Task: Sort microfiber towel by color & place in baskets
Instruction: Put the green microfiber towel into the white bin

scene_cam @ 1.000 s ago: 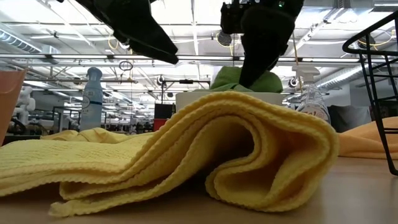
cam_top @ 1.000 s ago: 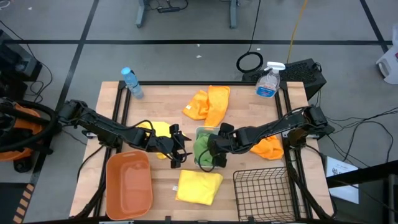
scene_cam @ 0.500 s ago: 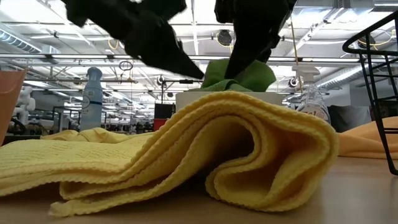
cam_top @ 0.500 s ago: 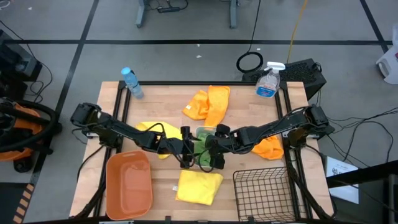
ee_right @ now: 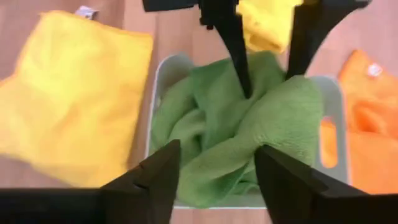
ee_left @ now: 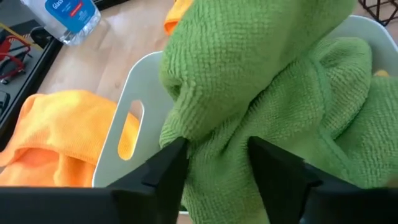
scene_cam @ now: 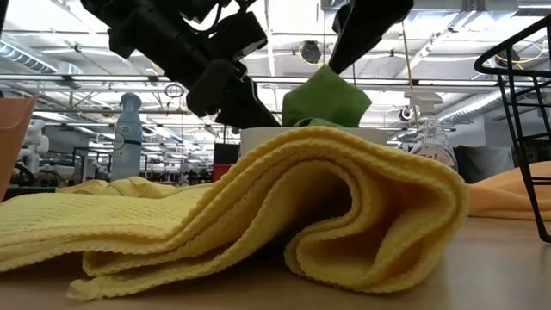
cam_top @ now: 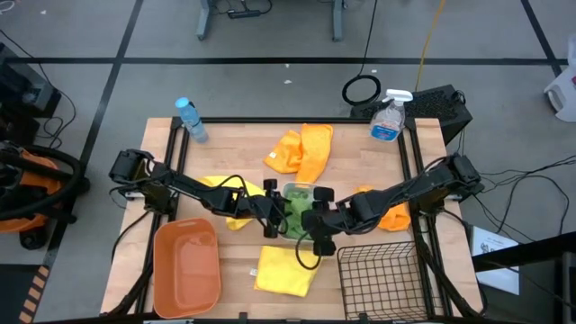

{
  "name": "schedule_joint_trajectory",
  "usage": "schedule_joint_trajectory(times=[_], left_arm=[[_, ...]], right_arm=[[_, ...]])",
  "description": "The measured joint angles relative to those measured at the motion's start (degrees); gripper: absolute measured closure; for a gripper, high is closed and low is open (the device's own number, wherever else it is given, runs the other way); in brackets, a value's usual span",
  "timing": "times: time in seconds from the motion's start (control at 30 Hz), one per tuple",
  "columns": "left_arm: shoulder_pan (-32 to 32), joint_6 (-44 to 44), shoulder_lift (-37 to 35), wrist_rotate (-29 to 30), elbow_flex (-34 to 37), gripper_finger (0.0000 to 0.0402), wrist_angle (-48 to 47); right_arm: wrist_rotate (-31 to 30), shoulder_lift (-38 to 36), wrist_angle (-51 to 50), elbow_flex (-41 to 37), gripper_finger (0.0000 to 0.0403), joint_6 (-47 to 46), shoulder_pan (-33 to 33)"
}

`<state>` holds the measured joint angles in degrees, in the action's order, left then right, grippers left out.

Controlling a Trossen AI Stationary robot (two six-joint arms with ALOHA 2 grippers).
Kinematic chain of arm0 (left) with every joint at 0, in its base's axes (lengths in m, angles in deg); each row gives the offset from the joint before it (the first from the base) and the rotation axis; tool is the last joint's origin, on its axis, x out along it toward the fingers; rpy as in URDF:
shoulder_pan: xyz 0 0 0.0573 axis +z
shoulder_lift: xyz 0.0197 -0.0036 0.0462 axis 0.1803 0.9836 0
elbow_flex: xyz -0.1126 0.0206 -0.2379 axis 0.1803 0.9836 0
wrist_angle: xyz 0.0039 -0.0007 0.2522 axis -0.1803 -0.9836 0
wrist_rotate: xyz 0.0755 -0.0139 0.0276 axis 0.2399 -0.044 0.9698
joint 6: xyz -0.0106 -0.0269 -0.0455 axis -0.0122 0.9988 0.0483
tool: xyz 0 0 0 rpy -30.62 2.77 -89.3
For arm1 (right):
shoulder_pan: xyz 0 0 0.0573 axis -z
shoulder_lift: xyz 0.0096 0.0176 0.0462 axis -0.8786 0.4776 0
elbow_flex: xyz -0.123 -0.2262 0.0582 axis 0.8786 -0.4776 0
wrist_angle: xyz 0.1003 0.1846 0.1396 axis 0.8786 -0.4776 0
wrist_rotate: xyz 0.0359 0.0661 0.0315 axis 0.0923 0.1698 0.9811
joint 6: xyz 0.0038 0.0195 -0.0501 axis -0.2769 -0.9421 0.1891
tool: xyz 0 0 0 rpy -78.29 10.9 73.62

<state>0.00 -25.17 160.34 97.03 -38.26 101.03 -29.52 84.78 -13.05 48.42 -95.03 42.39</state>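
While the left gripper (ee_left: 217, 142) is closing on a raised fold of the green towel (ee_left: 249, 81), I am watching for that towel coming back out of the white bin (ee_left: 127, 93). If the arm is rising with the jaws closed on the fold, the cloth is likely following it, and it could be tipping or dragging the light bin too. The right gripper (ee_right: 217, 148) is hovering just above the near end of the same bin with its jaws spread and nothing between them. The two arms are crowding one small spot, so I am also judging a knock between them possible. The green towel is lying heaped inside the white bin at mid-table. Its ridge is sitting right between the left fingers (ee_left: 168, 168), and the bulk is bulging over the rim to their right.
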Motion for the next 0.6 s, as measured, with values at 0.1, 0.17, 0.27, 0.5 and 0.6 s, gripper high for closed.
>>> schedule_joint_trajectory(times=[0.1, 0.17, 0.27, 0.5, 0.6], left_arm=[[0.3, 0.0, 0.0, -0.2, 0.0, 0.0255, 0.1], [0.3, 0.0, 0.0, -0.2, 0.0, 0.0271, 0.2], [0.3, 0.0, 0.0, -0.4, 0.0, 0.0290, 3.1], [1.1, 0.4, 0.0, -3.0, 0.0, 0.0316, 8.5], [1.1, 0.7, 0.0, -2.8, 0.0, 0.0318, 7.1]], right_arm=[[-1.7, 0.0, 0.2, -0.2, 0.0271, 0.2, 0.3], [-1.6, 0.7, 0.7, -0.7, 0.0316, -0.1, 1.2], [-0.7, 2.1, 0.9, -0.9, 0.0382, -0.5, 2.8], [3.2, 5.4, 5.4, -0.8, 0.0387, 0.6, 6.6], [3.2, 7.2, 5.1, -0.8, 0.0398, 0.6, 7.6]])
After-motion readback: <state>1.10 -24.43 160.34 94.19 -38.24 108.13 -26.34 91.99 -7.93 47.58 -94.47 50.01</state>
